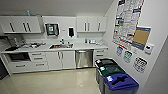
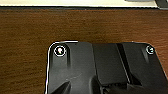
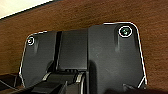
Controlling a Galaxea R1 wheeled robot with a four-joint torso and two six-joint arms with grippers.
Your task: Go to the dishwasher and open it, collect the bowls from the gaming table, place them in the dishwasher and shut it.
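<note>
Dishwasher (image 1: 84, 58) sits built in under the white counter (image 1: 75, 46), between white cabinet doors (image 1: 61, 60) on one side and a narrow stack of drawers (image 1: 99, 53) on the other, just below and to the right of the sink (image 1: 60, 46). Its front is brushed stainless steel with a dark band along the top edge, and the door stands shut, flush with the cabinets. A pale glossy floor (image 1: 52, 81) lies between the camera and the appliance. Along the right wall stand three bins in a row: a black-lidded one (image 1: 106, 62) nearest the drawers, a green-lidded one (image 1: 112, 70) next, and a blue-lidded one (image 1: 121, 82) closest to the camera. Posters (image 1: 127, 18) and a corkboard (image 1: 141, 37) hang on that wall above them. White upper cabinets (image 1: 20, 24) run over the counter. Both wrist views look down past the robot's dark plate at a brown wood-grain surface (image 2: 25, 50); whether either claw is open or closed cannot be told, nor whether it holds anything.
</note>
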